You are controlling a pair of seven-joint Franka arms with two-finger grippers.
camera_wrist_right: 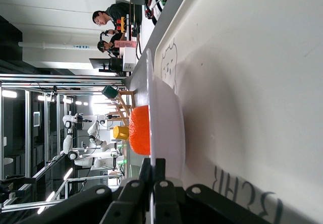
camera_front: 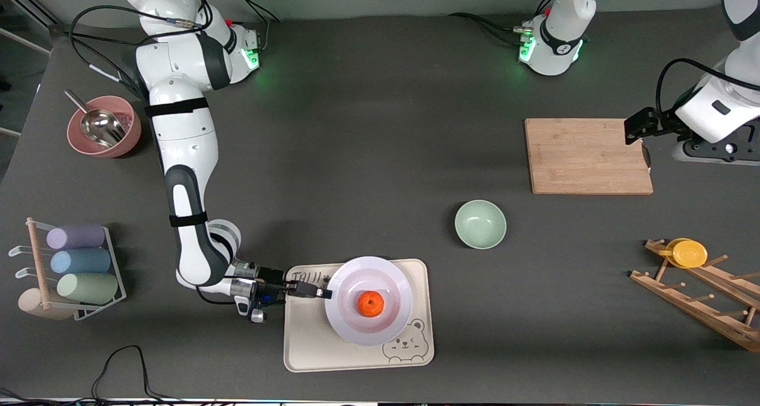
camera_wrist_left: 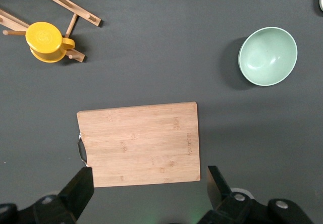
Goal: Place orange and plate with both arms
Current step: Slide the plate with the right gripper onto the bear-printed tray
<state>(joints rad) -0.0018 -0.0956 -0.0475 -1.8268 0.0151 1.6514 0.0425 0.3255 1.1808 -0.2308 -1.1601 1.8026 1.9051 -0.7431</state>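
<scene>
The white plate (camera_front: 369, 300) rests on the cream bear-print tray (camera_front: 309, 346) near the front camera, with the small orange (camera_front: 370, 304) in its sunken centre. My right gripper (camera_front: 325, 293) is shut on the plate's rim at the side toward the right arm's end of the table. The right wrist view shows the plate (camera_wrist_right: 166, 133) edge-on with its rim pinched between the fingers (camera_wrist_right: 159, 171), and the orange (camera_wrist_right: 140, 130) sitting in it. My left gripper (camera_wrist_left: 149, 183) hangs open and empty over the table by the wooden cutting board (camera_wrist_left: 139, 143).
A pale-green bowl (camera_front: 480, 224) sits mid-table. The cutting board (camera_front: 588, 156) lies toward the left arm's end, with a wooden rack holding a yellow cup (camera_front: 687, 253) nearer the camera. A pink bowl with a metal scoop (camera_front: 104, 126) and a rack of coloured cups (camera_front: 77, 260) stand at the right arm's end.
</scene>
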